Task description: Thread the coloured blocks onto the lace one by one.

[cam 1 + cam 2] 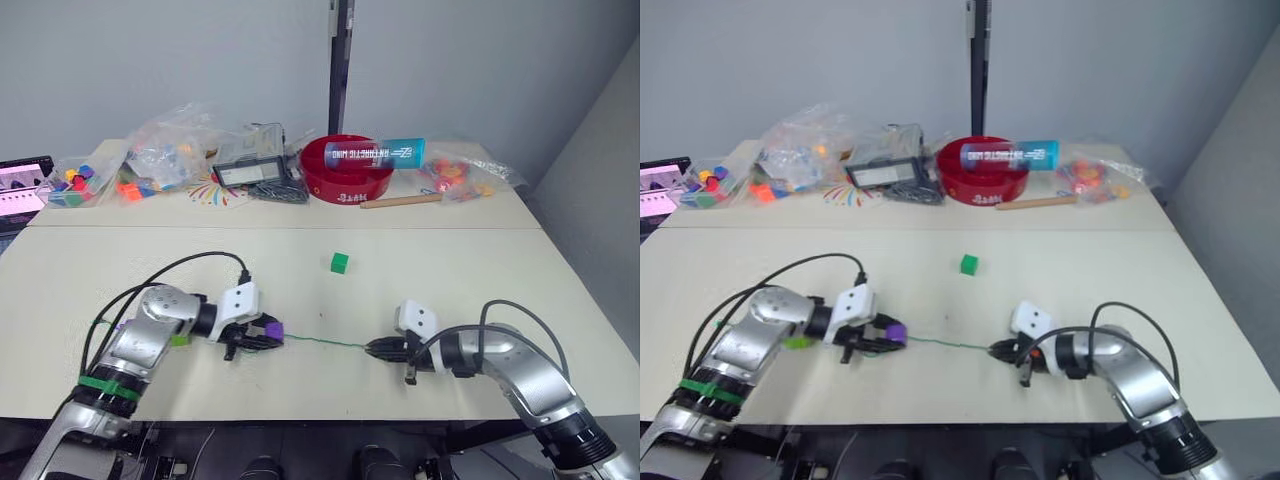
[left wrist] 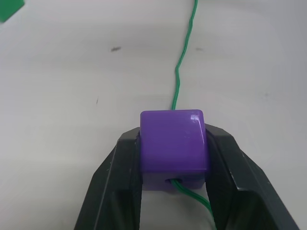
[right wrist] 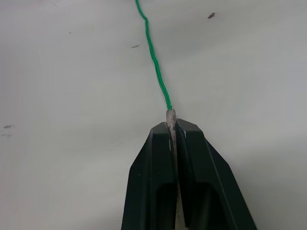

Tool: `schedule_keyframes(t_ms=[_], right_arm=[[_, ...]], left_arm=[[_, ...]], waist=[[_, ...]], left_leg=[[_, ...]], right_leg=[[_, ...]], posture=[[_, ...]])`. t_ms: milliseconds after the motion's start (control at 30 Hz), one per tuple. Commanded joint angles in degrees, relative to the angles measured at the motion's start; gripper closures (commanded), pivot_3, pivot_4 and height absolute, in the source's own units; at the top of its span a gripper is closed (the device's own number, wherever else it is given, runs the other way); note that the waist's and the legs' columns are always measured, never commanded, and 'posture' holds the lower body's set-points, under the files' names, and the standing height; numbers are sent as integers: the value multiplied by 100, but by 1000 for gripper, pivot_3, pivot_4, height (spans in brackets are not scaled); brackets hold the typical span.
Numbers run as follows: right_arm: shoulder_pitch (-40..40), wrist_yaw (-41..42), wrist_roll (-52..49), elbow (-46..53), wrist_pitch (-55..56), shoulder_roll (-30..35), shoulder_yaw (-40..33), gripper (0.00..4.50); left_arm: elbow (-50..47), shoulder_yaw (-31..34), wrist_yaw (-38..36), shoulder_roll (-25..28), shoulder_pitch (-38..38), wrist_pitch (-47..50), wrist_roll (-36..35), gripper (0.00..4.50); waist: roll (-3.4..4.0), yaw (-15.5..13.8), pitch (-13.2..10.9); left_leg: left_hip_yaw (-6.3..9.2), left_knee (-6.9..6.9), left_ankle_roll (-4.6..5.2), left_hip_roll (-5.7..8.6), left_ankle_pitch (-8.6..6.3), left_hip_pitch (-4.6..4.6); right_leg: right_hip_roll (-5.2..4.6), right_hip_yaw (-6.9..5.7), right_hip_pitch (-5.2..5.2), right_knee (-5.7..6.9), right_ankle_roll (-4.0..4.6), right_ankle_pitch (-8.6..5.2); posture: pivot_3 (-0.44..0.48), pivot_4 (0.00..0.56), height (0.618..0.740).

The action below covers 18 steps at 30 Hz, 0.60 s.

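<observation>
My left gripper point(image 1: 262, 335) is shut on a purple block point(image 2: 173, 147) low over the table, with the green lace point(image 1: 320, 341) passing through the block's hole. From there the lace runs across to my right gripper point(image 1: 372, 348), which is shut on its pale stiff tip point(image 3: 171, 116). A light green block point(image 1: 180, 340) sits by my left wrist, with a bit of purple point(image 1: 118, 327) beside it. One dark green block point(image 1: 340, 262) lies alone on the table further back.
Along the back edge lie clear bags of mixed pieces point(image 1: 165, 155), a black device point(image 1: 250, 172), a red bowl point(image 1: 345, 168) with a blue tube point(image 1: 385, 153) across it, and a wooden stick point(image 1: 400, 201). A screen point(image 1: 20, 188) stands far left.
</observation>
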State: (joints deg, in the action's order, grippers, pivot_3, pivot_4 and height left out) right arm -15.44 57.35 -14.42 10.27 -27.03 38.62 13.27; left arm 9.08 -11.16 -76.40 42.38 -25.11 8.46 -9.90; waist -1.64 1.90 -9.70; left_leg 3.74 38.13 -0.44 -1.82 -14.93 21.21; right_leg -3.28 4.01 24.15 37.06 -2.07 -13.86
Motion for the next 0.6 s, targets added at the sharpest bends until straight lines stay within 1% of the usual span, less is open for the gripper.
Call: schedule_keyframes(t_ms=[33, 200, 367, 500, 600], right_arm=[[66, 18, 50, -135, 88, 216, -254, 4500], [158, 71, 11, -124, 162, 329, -337, 4500], [214, 81, -33, 38, 107, 348, -391, 4500], [208, 93, -36, 52, 100, 354, -419, 4500], [184, 97, -64, 91, 62, 338, -418, 4500]], left_arm=[[-16, 228, -156, 324, 204, -175, -60, 3295], [399, 352, -275, 625, 344, -532, -9, 3295], [1494, 436, -475, 1058, 368, -1343, 243, 3295], [2214, 426, -519, 1175, 283, -1862, 321, 3295], [2361, 424, -551, 1131, 222, -1983, 269, 3295]], waist=[[0, 13, 0], [0, 31, 0], [2, 111, 1], [13, 190, 8], [25, 211, 15]], left_leg=[[0, 0, 0, 0, 0, 0], [0, 0, 0, -1, 0, -2], [-6, -5, 1, -11, -1, -11], [-7, -13, 2, -16, -1, -23], [-9, -13, 2, -17, -1, -29]], right_leg=[[0, 0, -1, 0, 0, 0], [1, 0, 0, 1, 1, 0], [10, 2, -1, 5, 8, -1], [16, 3, -3, 11, 15, -1], [18, 6, -7, 15, 14, -1]], posture=[[0, 150, 731], [0, 150, 731], [0, 150, 731], [0, 150, 731], [0, 150, 731]])
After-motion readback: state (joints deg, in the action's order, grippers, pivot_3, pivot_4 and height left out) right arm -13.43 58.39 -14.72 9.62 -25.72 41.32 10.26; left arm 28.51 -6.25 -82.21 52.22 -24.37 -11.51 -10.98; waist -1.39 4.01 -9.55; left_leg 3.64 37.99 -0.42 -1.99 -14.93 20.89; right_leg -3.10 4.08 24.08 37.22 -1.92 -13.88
